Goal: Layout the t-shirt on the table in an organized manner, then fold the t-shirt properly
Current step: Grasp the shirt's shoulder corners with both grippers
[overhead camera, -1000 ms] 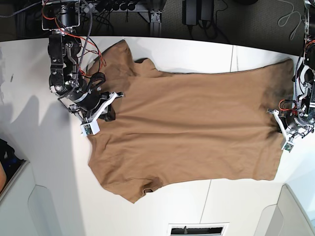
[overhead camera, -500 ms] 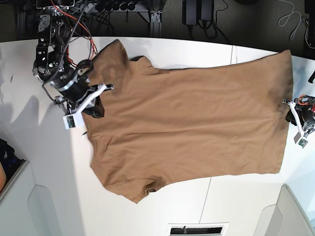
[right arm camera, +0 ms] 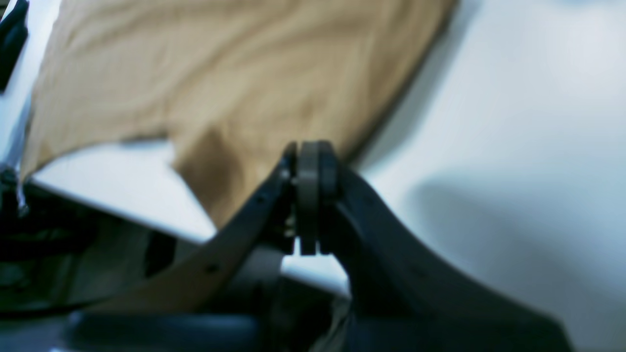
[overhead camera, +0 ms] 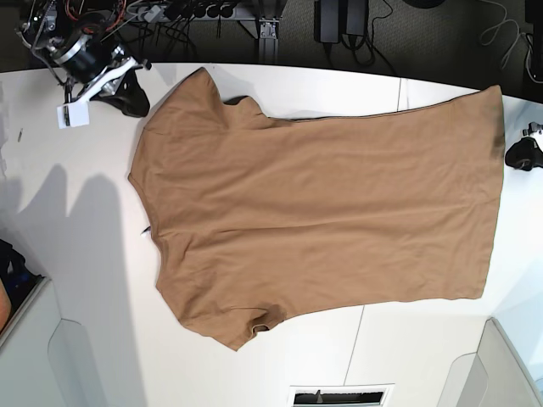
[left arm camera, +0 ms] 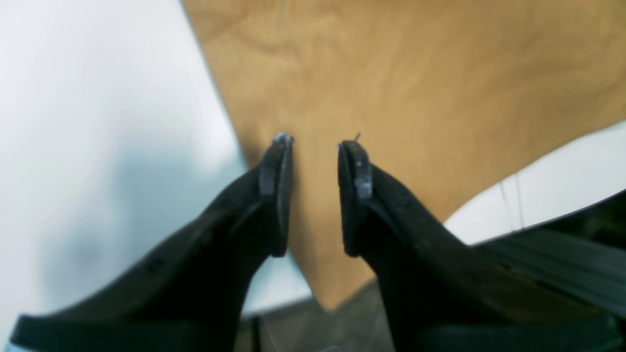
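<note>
The tan-brown t-shirt (overhead camera: 322, 212) lies spread flat on the white table (overhead camera: 76, 254), neck and sleeves toward the left, hem toward the right. My right gripper (overhead camera: 131, 100) hovers at the far left corner, just off the upper sleeve, touching no cloth. In the right wrist view its pads (right arm camera: 308, 195) are pressed together with nothing between them, the t-shirt (right arm camera: 220, 83) behind them. My left gripper (overhead camera: 512, 158) sits at the right edge beside the hem. In the left wrist view the left gripper (left arm camera: 315, 143) stands open and empty over the t-shirt (left arm camera: 415, 73).
Cables and power strips (overhead camera: 204, 10) lie past the table's far edge. A white vent (overhead camera: 341, 396) sits at the near edge, with raised white panels (overhead camera: 509, 365) at both near corners. Thin dark seams (overhead camera: 400, 100) cross the tabletop.
Both arms drew away from the shirt: the right one up to the far left corner, the left one off to the right edge. The left gripper opened and let go of the hem.
</note>
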Available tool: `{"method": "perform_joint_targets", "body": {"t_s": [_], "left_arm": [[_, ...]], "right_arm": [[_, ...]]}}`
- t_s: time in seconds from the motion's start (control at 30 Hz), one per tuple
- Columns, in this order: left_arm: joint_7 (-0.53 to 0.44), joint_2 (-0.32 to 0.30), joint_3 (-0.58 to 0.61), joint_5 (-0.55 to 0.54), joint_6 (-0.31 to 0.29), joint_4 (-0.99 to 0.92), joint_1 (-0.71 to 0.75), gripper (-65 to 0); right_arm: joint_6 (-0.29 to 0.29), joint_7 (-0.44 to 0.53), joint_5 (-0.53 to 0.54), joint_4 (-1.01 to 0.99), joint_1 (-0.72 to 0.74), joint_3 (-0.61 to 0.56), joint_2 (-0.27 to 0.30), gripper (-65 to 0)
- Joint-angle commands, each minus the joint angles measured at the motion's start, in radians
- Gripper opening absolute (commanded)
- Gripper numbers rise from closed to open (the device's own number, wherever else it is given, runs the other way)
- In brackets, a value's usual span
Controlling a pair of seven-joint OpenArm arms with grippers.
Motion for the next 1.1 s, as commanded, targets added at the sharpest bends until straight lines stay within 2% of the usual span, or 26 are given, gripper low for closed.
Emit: {"method": "perform_joint_targets", "body": {"t_s": [0.0, 0.03, 0.13, 0.17, 0.23, 0.4, 0.5, 0.53, 0.8, 1.07], "left_arm": [[0.0, -0.014, -0.033, -0.047, -0.009, 0.011, 0.014, -44.2], [0.004, -0.005, -0.055, -0.066, -0.009, 0.011, 0.033, -42.1], [0.006, 0.026, -0.105, -0.085, -0.009, 0.011, 0.071, -37.9], [0.005, 0.032, -0.115, -0.088, -0.009, 0.011, 0.083, -37.8], [0.003, 0.04, -0.126, -0.088, -0.009, 0.011, 0.106, -37.8], [0.003, 0.042, -0.129, -0.087, -0.009, 0.011, 0.121, -37.6], [0.003, 0.042, -0.129, -0.084, -0.009, 0.01, 0.121, -27.3], [0.003, 0.042, -0.129, -0.084, -0.009, 0.01, 0.121, -25.9], [0.008, 0.045, -0.129, -0.065, -0.009, -0.029, 0.124, -25.9], [0.051, 0.084, -0.129, -0.103, -0.009, -0.043, 0.177, -25.9]], "right_arm": [[0.007, 0.019, 0.025, 0.016, -0.009, 0.006, 0.008, -65.0], [0.006, 0.019, 0.026, 0.016, -0.016, 0.006, 0.007, -65.0], [0.003, 0.019, 0.023, 0.016, -0.023, 0.006, 0.008, -42.7], [0.003, 0.02, 0.023, 0.016, -0.022, 0.006, 0.008, -37.4], [0.003, 0.023, 0.022, 0.016, -0.022, 0.006, 0.007, -33.0], [0.002, 0.064, -0.007, 0.012, -0.021, -0.017, 0.002, -33.1], [-0.008, 0.064, -0.033, -0.002, -0.023, -0.043, 0.002, -33.1], [-0.008, 0.066, -0.041, -0.011, -0.021, -0.051, 0.002, -33.1], [-0.008, 0.099, -0.043, -0.087, -0.021, -0.074, 0.002, -33.1], [-0.008, 0.099, -0.043, -0.13, 0.035, -0.074, 0.002, -33.1]]}}
